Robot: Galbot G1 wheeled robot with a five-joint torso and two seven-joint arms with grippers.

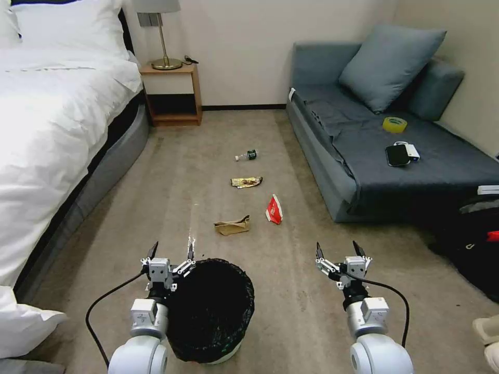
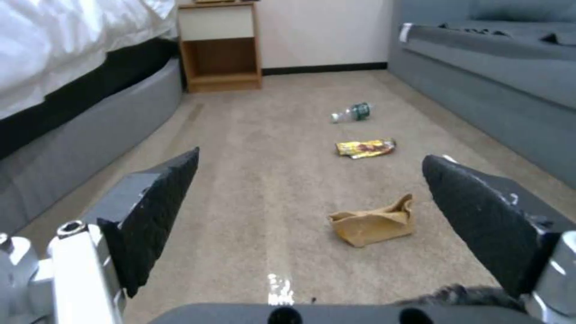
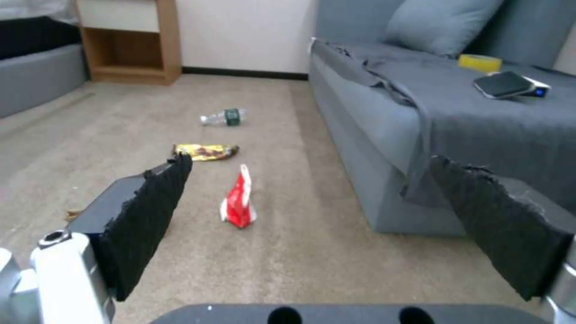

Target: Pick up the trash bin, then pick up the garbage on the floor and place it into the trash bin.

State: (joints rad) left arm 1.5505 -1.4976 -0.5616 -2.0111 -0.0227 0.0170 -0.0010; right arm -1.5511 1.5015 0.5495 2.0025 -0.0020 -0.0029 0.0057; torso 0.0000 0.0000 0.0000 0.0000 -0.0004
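Standing on the carpet just beside the left gripper point(image 1: 170, 252), the trash bin point(image 1: 210, 311) is looking light and thin-walled — its rim, under the slippery black bag, is probably the best hold. Both grippers — the right gripper point(image 1: 338, 251) too — are hanging spread and empty.

Overhead head view; floor-level forward wrist views.

bin point(image 1: 210, 317): crinkled black plastic liner, slightly glossy
bag point(image 1: 232, 226): creased brown paper, matt
wrapper point(image 1: 246, 182): shiny foil
bottle point(image 1: 246, 155): clear plastic
carpet point(image 1: 291, 291): rough beige pile
sofa point(image 1: 364, 150): matt grey cloth
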